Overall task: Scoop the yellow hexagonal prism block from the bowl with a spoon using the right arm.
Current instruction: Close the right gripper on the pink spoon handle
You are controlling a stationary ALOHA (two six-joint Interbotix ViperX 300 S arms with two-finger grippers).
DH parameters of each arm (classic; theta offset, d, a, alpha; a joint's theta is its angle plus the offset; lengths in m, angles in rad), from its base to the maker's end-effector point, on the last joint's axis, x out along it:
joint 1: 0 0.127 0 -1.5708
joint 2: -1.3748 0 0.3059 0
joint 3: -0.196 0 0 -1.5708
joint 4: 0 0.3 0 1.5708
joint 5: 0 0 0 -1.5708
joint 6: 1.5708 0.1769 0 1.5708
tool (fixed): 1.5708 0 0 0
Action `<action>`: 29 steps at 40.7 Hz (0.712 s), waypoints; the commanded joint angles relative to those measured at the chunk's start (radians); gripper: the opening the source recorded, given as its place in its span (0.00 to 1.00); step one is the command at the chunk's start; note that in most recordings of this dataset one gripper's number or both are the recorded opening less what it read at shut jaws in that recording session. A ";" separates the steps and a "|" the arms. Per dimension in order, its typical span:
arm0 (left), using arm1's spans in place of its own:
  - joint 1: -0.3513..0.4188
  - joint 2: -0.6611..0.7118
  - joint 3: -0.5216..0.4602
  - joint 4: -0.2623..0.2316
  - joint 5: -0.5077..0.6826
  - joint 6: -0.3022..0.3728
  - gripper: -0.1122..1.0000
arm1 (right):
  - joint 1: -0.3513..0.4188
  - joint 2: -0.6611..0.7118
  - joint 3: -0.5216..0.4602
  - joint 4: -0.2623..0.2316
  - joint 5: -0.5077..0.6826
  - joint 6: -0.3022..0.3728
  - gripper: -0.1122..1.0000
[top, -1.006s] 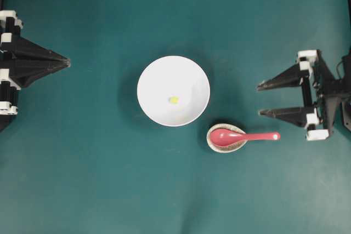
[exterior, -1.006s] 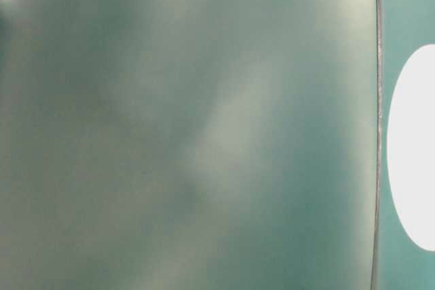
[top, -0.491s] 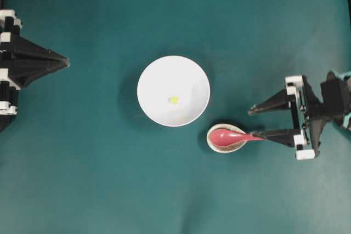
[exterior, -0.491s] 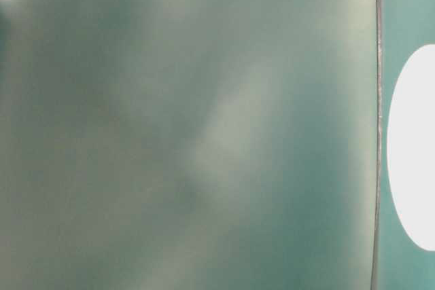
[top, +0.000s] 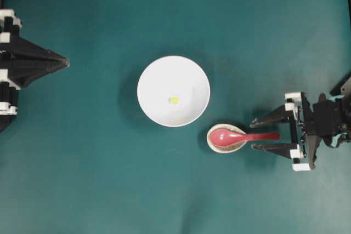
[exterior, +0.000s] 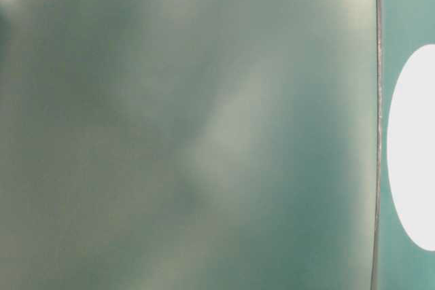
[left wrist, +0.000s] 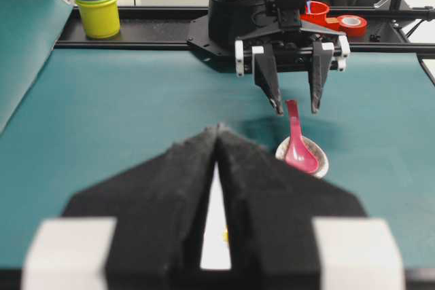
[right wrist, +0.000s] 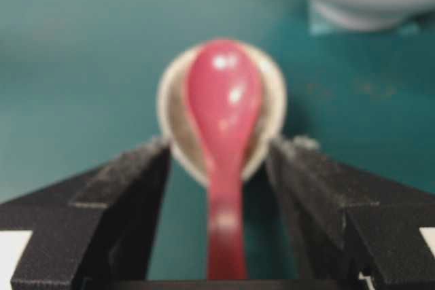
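Note:
The white bowl [top: 189, 72] stands mid-table with the tiny yellow hexagonal prism block [top: 174, 100] lying inside it. The pink-red spoon [top: 222, 136] rests with its scoop in a small speckled spoon rest [top: 210, 142], handle pointing right. My right gripper [top: 253, 135] is open and low, one finger on each side of the handle without touching it. The right wrist view shows the spoon [right wrist: 224, 100] running back between the fingers of that gripper [right wrist: 221, 146]. My left gripper [top: 66, 62] is shut at the far left, empty.
Beyond the right arm's base, a stack of yellow and blue cups [left wrist: 98, 11] and red tape rolls [left wrist: 340, 22] sit on a black rail. The bowl's foot [right wrist: 367, 15] is just past the spoon rest [right wrist: 170, 110]. The table-level view is a blur.
The right gripper has moved toward the table's front and slightly left, from beside the spoon's end to straddling its handle. It stays open. The left arm, bowl and block are unmoved.

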 commanded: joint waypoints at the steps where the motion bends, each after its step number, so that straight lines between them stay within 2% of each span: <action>1: 0.002 0.005 -0.026 0.003 -0.012 0.009 0.17 | 0.008 0.014 -0.005 0.005 -0.028 0.009 0.66; 17: 0.002 0.006 -0.026 0.003 -0.018 0.023 0.17 | 0.011 0.140 -0.026 0.005 -0.087 0.029 0.66; 29: 0.002 0.005 -0.026 0.003 -0.025 0.023 0.17 | 0.014 0.149 -0.025 0.006 -0.084 0.034 0.66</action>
